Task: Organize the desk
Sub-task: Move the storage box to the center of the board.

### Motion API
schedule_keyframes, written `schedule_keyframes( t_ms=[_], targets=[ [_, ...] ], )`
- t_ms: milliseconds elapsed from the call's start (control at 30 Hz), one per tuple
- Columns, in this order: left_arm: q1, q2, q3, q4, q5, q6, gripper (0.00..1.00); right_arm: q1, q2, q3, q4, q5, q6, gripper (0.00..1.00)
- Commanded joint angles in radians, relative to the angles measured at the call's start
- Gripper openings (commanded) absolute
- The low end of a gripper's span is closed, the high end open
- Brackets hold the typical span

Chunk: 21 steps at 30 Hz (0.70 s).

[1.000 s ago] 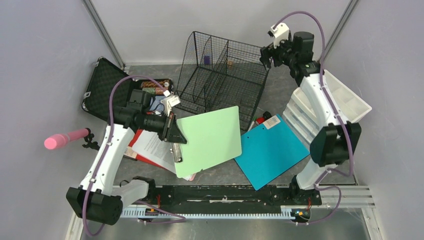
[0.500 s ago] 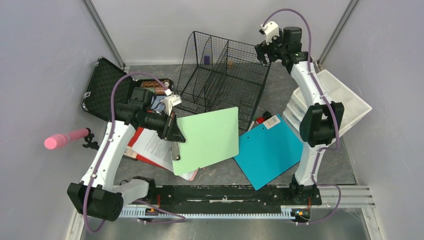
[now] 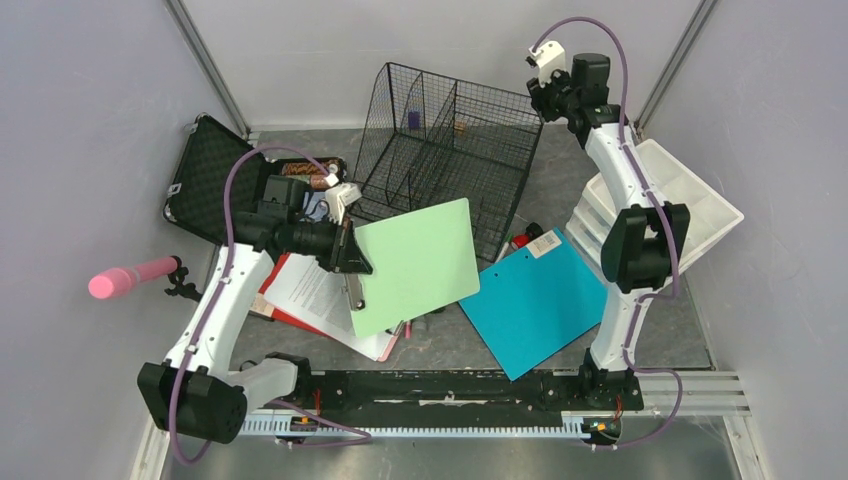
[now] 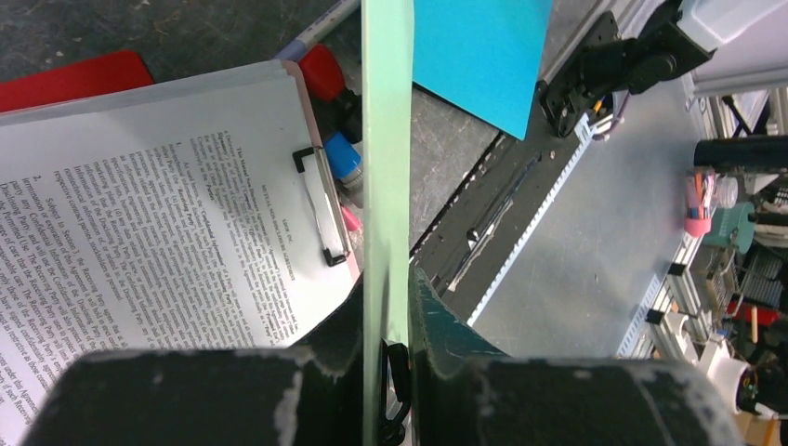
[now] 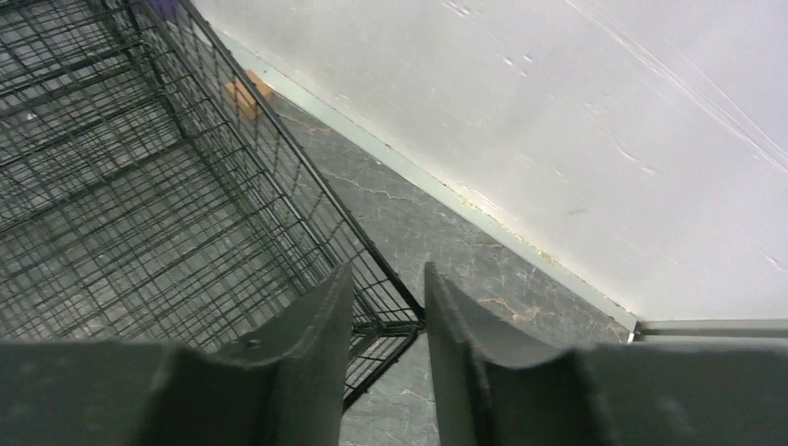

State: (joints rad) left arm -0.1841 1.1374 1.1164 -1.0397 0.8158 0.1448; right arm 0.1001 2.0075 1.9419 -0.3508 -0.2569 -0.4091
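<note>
Two arms are working over the desk (image 3: 450,345), which is spanning the floor from the near rail (image 3: 450,392) to the far wall.

- Left gripper (image 3: 352,262) is pinching the left edge of a pale green board (image 3: 420,262), jaws closed on it; the wrist view is showing the board edge-on between the fingers; the board is being held tilted over the middle of the desk; in the top view its far corner is overlapping the near side of the wire basket (image 3: 385,130); whether they are in contact, cannot tell.
- Right gripper (image 5: 388,271) is hovering at the basket's far-right corner, near the desk's far edge; jaws are standing partly apart with a narrow gap, nothing clamped; the basket's corner wire is showing in that gap; whether it is touching a finger, cannot tell.
- Basket is sitting at the middle of the far edge, with a small purple item (image 3: 414,119) and a small brown one (image 3: 460,127) behind it.
- Clipboard with printed pages (image 3: 315,290) is lying toward the left edge over a red folder (image 4: 74,79), partly under the green board; a blue-capped marker (image 4: 346,160) is lying just beside its clip.
- Blue board (image 3: 540,300) is lying flat right of centre, toward the near edge.
- Black foam-lined case (image 3: 205,180) is standing open at the far-left corner; white drawer unit (image 3: 690,200) is sitting against the right edge.
</note>
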Motion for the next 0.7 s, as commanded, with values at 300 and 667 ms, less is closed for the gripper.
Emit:
schedule_keyframes(
  t_ms=[300, 667],
  targets=[
    [0.111, -0.071, -0.097, 0.198, 0.097, -0.216, 0.02, -0.081, -0.124, -0.198, 0.032, -0.087, 0.139, 0.00],
    [0.219, -0.052, -0.139, 0.182, 0.262, -0.227, 0.02, -0.082, -0.268, -0.405, 0.154, -0.042, 0.299, 0.00]
  ],
)
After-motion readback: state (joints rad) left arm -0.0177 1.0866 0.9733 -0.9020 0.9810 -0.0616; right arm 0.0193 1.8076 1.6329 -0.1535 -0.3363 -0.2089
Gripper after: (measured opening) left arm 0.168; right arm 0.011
